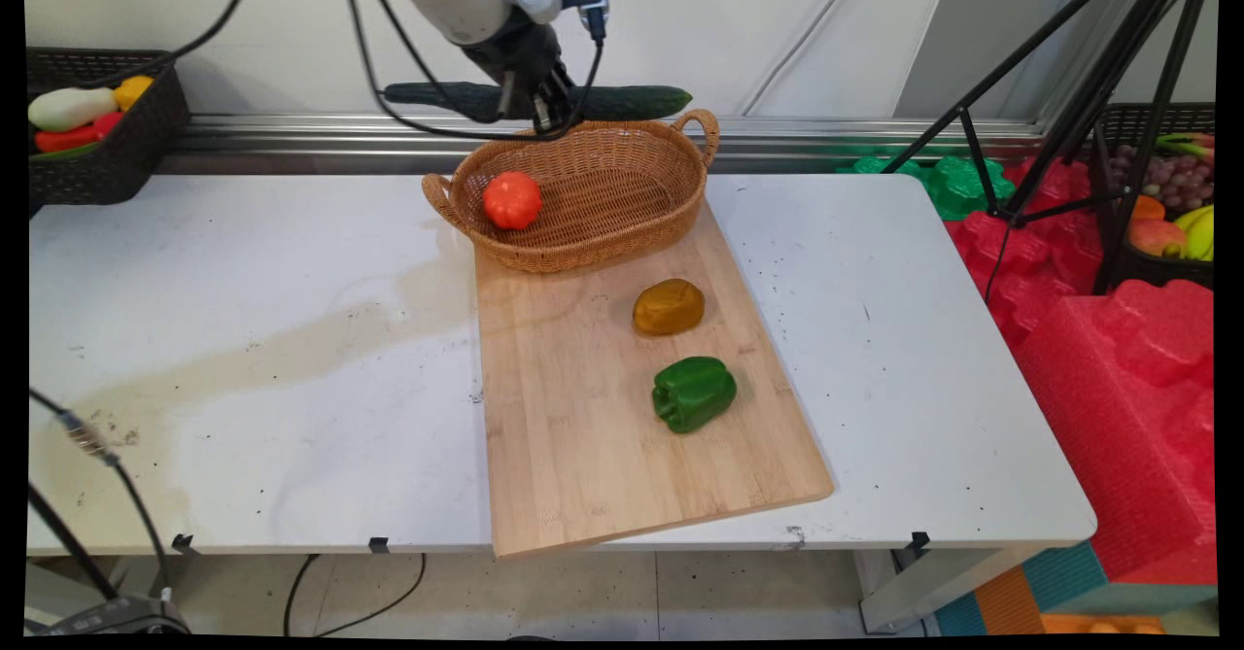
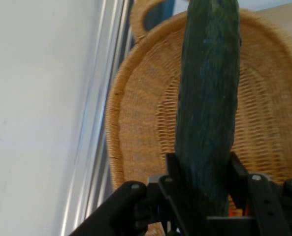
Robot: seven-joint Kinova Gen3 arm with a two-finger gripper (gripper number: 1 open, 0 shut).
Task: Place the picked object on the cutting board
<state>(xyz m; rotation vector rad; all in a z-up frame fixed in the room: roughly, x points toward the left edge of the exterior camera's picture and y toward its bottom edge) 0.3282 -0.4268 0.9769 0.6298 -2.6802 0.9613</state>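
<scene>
Cucumber [image 1: 622,102] hangs level in the air above the far rim of the basket [image 1: 622,242], clamped near its middle by the gripper [image 1: 537,106]. In the hand view the two fingers [image 2: 173,169] press against either side of the dark green skin, so they are closed on it and not slack; the cucumber runs up the picture away from the hand, with the woven bowl of the basket spread out beneath it.

The basket sits at the far end of the cutting board [image 1: 583,436], which lies across the middle of the tabletop [image 1: 243,339] and overhangs its near edge at one corner. Inside the basket, against its left wall, lies a red tomato [image 1: 512,199]. On the bare board, near its right edge, rest a yellow-brown pepper [image 1: 669,307] and, closer to the near edge, a green pepper [image 1: 693,393]; the two are apart from each other and from the basket.

As things lie, one item is in the basket, one is held above it and not yet let go, and two are on the board untouched.

A dark crate of produce [image 1: 97,125] stands at the far left corner.
</scene>
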